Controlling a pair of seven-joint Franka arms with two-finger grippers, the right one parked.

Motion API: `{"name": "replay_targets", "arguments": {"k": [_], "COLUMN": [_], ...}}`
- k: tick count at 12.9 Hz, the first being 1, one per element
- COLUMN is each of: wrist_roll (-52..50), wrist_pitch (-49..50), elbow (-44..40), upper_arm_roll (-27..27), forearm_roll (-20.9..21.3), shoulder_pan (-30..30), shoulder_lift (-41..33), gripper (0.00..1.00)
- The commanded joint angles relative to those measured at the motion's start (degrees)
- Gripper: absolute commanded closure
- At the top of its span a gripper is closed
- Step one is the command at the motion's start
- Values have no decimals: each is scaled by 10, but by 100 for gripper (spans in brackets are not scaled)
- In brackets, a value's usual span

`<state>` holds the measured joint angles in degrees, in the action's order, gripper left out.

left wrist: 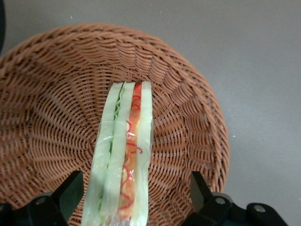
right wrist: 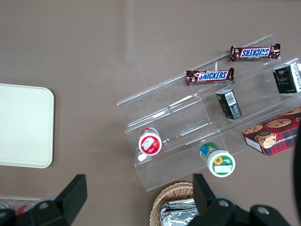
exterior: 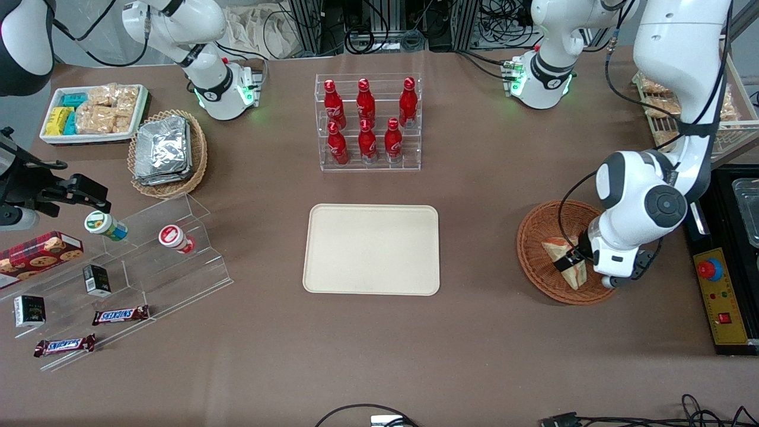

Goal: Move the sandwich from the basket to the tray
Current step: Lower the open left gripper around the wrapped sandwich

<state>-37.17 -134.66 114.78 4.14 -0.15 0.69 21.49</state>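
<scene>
Judging progress: we put the task at its first stage, with nothing moved across yet.
Table: we see the broad brown table [exterior: 474, 332] carrying everything.
Tray: the flat cream-beige rectangular plastic tray [exterior: 371, 249] lies bare at the middle; we count it as not yet filled.
Basket: the round reddish-brown woven wicker basket [exterior: 536, 261] sits well apart from the tray, toward the working arm's end.
Sandwich: the small triangular wedge of pale bread with red-orange and green filling in clear wrap [left wrist: 124, 155] lies in the basket.
Gripper: our left arm's two-finger gripper [left wrist: 134, 195] is low over the basket, fingers [left wrist: 70, 193] spread, one on each side of the sandwich, neither touching it.
Left to do: we judge closing, lifting, carrying and setting down all remain.
</scene>
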Motion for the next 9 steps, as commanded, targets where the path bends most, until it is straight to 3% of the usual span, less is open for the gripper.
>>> {"name": "replay_targets", "arguments": {"k": [1,3,5,6,9], "wrist_roll": [-8,-4,10,23,44], "wrist_pitch": [-11,-10,-6,-4,23], "elbow": [-3,-2,-2,-2,-15], "upper_arm_roll": [0,0,0,0,0], "forearm_roll": [-3,0,2,2,2], "shoulder_pan": [2,3,3,3,2], "shoulder_lift": [15,19,19,19,16], "gripper": [2,28,82,100,100]}}
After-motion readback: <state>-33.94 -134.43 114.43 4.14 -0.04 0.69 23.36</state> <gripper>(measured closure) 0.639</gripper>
